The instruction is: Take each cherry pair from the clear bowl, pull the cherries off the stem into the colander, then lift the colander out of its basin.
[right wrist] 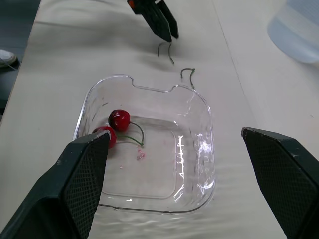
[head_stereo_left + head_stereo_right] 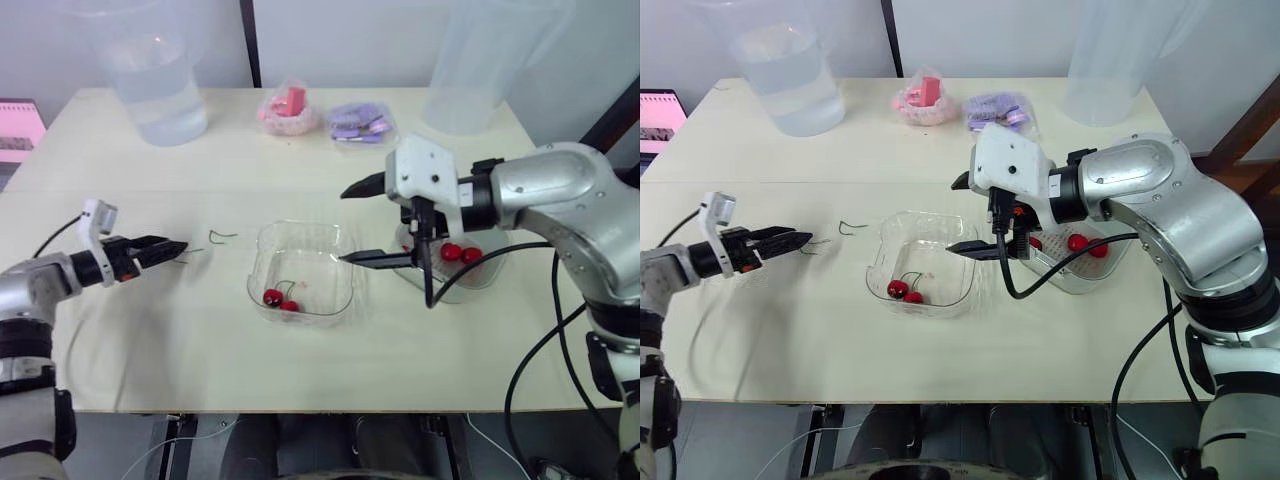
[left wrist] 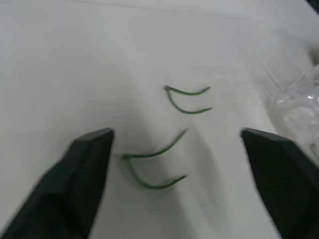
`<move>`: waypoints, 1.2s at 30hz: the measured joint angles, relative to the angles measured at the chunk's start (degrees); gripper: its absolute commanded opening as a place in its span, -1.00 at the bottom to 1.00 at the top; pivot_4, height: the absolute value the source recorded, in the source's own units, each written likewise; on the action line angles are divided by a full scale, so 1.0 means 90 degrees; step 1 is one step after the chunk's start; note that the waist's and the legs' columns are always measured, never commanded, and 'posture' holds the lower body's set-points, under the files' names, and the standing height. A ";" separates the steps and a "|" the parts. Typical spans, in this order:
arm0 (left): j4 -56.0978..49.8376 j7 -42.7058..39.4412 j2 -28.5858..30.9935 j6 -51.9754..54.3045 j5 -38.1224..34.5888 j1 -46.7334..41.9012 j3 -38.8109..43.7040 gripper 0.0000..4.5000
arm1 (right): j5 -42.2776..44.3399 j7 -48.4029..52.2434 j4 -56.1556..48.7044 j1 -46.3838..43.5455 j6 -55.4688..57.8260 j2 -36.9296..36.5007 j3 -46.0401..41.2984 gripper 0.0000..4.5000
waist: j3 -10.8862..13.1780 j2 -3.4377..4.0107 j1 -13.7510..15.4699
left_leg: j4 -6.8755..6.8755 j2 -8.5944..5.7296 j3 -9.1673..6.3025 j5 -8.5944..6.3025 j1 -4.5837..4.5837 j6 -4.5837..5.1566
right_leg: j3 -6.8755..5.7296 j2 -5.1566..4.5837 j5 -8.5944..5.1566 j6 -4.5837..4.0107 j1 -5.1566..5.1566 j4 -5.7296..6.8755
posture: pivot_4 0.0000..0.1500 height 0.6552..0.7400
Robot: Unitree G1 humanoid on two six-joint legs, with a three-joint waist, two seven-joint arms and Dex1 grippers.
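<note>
One cherry pair [image 2: 280, 299] is left in the clear bowl [image 2: 300, 232] at the centre of the head view, lying low in its left corner, so I judge I'm at the pick-up step for the last pair. My right gripper [image 2: 342, 225] hangs above the bowl's right rim, spread wide and holding nothing — next it needs to shift left and dip down onto the stem. My left gripper [image 2: 178, 246], at the left of the frame, is also open and empty, poised over two bare stems [image 3: 149, 159] on the table [image 2: 200, 340]. The colander [image 2: 1095, 272], right of centre behind that right gripper, holds a few red cherries [image 2: 460, 253] — I can't separate it from its basin.
</note>
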 measured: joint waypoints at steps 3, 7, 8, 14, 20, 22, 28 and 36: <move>0.0065 -0.0017 0.0285 -0.0168 0.0046 0.0026 0.0153 0.97 | -0.0022 -0.0002 0.0005 0.0041 -0.0002 -0.0005 0.0000 1.00 | 0.0000 -0.0001 0.0005 | 0.0000 0.0000 0.0002 0.0000 0.0000 0.0000 | 0.0000 -0.0001 0.0000 0.0000 0.0000 0.0000 | 1.00 0.92; 0.0064 -0.0158 0.0575 -0.0556 0.0155 0.0042 0.0209 0.97 | -0.0071 0.0010 0.0054 0.0096 -0.0060 -0.0025 0.0000 1.00 | -0.0001 -0.0001 0.0025 | 0.0001 0.0000 0.0003 0.0001 -0.0001 -0.0001 | 0.0000 -0.0002 0.0000 -0.0001 0.0000 0.0000 | 1.00 0.92; 0.0053 -0.0199 0.0637 -0.0665 0.0161 0.0041 0.0223 0.97 | -0.0090 0.0022 0.0071 0.0102 -0.0104 -0.0050 0.0000 1.00 | -0.0001 -0.0001 0.0026 | 0.0001 0.0000 0.0004 0.0001 -0.0001 -0.0001 | 0.0000 -0.0002 0.0000 -0.0001 0.0000 0.0000 | 1.00 0.92; -0.0837 -0.0786 0.0724 -0.1172 0.0044 0.0248 0.0263 0.97 | -0.0137 0.0169 0.0232 0.0241 -0.0232 -0.0295 -0.0020 1.00 | -0.0001 -0.0003 0.0028 | 0.0000 0.0000 0.0007 0.0001 -0.0002 -0.0002 | 0.0001 -0.0004 -0.0001 -0.0001 0.0000 -0.0001 | 1.00 0.92; -0.2876 -0.1372 0.0833 -0.0994 -0.0512 0.0893 0.0359 0.97 | -0.0089 0.0611 0.0263 0.0907 -0.0286 -0.1110 -0.0419 1.00 | -0.0002 -0.0003 0.0024 | -0.0005 0.0003 0.0009 0.0001 -0.0004 -0.0002 | 0.0003 -0.0002 -0.0001 -0.0001 -0.0005 -0.0004 | 1.00 0.92; -0.3559 -0.1515 0.1061 -0.0805 -0.0791 0.1002 0.0513 0.97 | -0.0054 0.0815 0.0257 0.1186 -0.0338 -0.1461 -0.0630 1.00 | -0.0002 -0.0004 0.0020 | -0.0004 0.0003 0.0009 0.0001 -0.0002 -0.0001 | 0.0005 -0.0002 -0.0001 -0.0001 -0.0004 -0.0003 | 1.00 0.92; -0.4444 -0.2176 0.1658 -0.0885 -0.1020 0.1725 0.0975 0.97 | -0.0020 0.1516 0.0365 0.2096 -0.0776 -0.2505 -0.1435 1.00 | -0.0002 0.0000 -0.0020 | -0.0004 0.0004 0.0022 0.0000 0.0014 -0.0001 | 0.0014 -0.0002 -0.0011 -0.0019 0.0000 -0.0002 | 1.00 0.92; -0.4469 -0.2226 0.1665 -0.1171 -0.0959 0.1634 0.0913 0.97 | -0.0087 0.1560 0.0564 0.2225 -0.1019 -0.2632 -0.1703 1.00 | -0.0002 0.0000 -0.0004 | 0.0001 0.0004 0.0026 0.0001 0.0013 -0.0001 | 0.0017 -0.0002 -0.0012 -0.0025 0.0001 -0.0003 | 1.00 0.92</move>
